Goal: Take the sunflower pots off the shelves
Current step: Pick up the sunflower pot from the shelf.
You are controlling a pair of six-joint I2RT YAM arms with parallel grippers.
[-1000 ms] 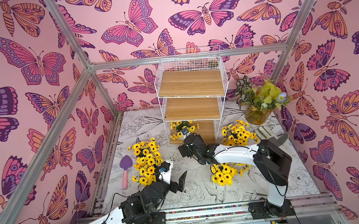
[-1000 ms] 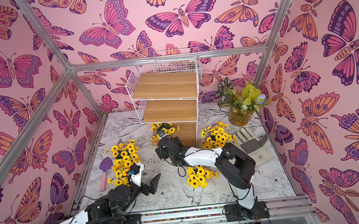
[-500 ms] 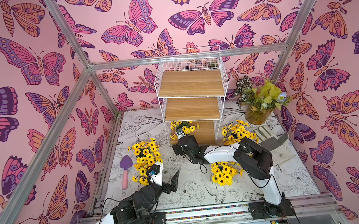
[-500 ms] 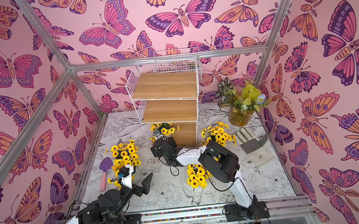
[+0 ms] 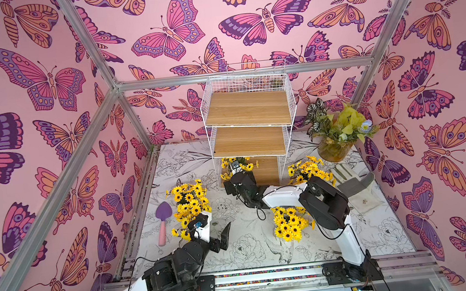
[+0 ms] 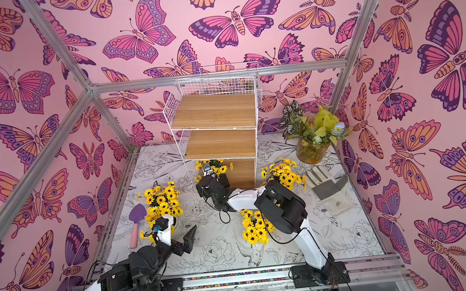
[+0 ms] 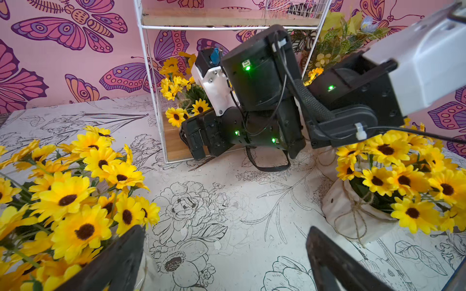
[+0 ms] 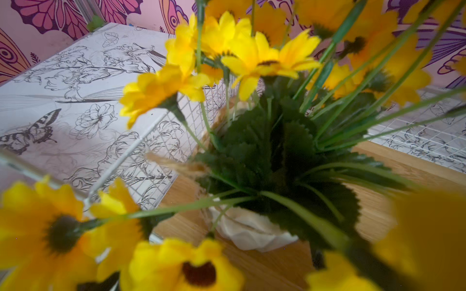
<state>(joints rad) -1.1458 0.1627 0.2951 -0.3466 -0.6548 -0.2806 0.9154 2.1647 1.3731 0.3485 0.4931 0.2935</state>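
Black left gripper (image 7: 225, 231) gapes wide, empty — right gripper (image 5: 235, 172), probably brushing blooms of a shelved sunflower pot (image 8: 248, 233), hides its jaws.

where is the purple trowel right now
In both top views the trowel lies at the left edge of the table, beside the left cluster of sunflower pots.

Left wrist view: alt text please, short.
The right robot arm, black and white, reaches into the bottom tier of a white wire rack with wooden boards, where a yellow sunflower pot stands. The open left hand's dark fingers frame the foreground over a flower-sketched tabletop, between two more sunflower bunches, one in a twine-tied white pot.
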